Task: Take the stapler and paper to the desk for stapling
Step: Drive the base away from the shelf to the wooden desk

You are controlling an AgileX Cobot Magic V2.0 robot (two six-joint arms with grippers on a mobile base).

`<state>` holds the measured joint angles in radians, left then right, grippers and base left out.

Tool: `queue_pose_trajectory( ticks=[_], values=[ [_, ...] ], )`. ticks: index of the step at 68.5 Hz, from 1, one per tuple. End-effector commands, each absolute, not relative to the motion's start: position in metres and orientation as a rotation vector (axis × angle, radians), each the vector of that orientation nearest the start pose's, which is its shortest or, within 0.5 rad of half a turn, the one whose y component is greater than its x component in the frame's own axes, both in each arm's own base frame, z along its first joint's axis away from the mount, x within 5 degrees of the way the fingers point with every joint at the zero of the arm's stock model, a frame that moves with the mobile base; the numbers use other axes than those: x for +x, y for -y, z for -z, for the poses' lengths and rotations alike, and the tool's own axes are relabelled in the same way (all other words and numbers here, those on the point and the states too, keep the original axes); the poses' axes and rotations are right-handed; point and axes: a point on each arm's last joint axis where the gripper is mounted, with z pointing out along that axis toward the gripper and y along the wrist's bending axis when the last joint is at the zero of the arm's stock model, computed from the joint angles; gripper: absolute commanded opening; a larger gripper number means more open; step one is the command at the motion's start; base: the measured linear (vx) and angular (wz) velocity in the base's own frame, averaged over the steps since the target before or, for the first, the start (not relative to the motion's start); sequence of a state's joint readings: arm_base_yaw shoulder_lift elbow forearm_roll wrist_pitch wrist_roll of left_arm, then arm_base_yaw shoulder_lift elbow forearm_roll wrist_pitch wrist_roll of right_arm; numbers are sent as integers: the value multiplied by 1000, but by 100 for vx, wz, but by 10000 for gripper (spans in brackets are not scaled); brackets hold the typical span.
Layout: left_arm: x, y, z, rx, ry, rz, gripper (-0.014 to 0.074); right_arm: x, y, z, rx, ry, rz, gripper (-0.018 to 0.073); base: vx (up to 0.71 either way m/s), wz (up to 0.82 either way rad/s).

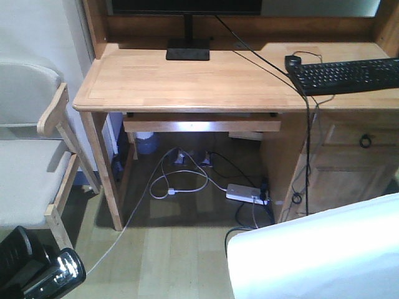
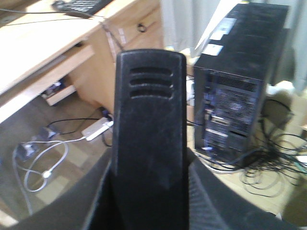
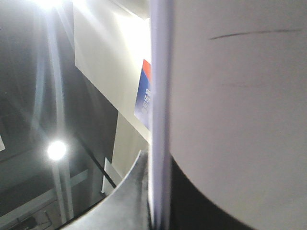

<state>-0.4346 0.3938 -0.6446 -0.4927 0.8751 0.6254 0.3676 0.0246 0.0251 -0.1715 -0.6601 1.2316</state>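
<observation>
Ahead stood the worktop (image 1: 187,84), the firm base stapling would need. Short of it, above the floor (image 1: 181,255), my left tool (image 2: 151,199) was clamped on the stapler (image 2: 148,134), and my right tool (image 3: 158,213) pinched the paper (image 3: 240,120) by its edge, likely to keep the sheets together.

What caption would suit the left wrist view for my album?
Black stapler clamped in the left gripper, with wooden desk and computer tower beyond.

The tabletop (image 1: 187,81) is showing smooth, lightly sheened jointed wood, the stapler (image 2: 148,143) is looking like matt, faintly scuffed black plastic, and the paper (image 1: 324,255) is gleaming smooth white.
</observation>
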Motion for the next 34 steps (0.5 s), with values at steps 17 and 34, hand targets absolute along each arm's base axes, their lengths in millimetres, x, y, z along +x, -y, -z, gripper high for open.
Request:
queue_pose_trajectory(
  ticks=[17, 34],
  values=[
    [42, 56, -349, 854, -1719, 499, -6, 28, -22, -270, 199, -867, -1416, -2, 23, 15],
    [42, 56, -349, 854, -1719, 499, -6, 28, -22, -270, 199, -867, -1416, -2, 22, 11]
  ],
)
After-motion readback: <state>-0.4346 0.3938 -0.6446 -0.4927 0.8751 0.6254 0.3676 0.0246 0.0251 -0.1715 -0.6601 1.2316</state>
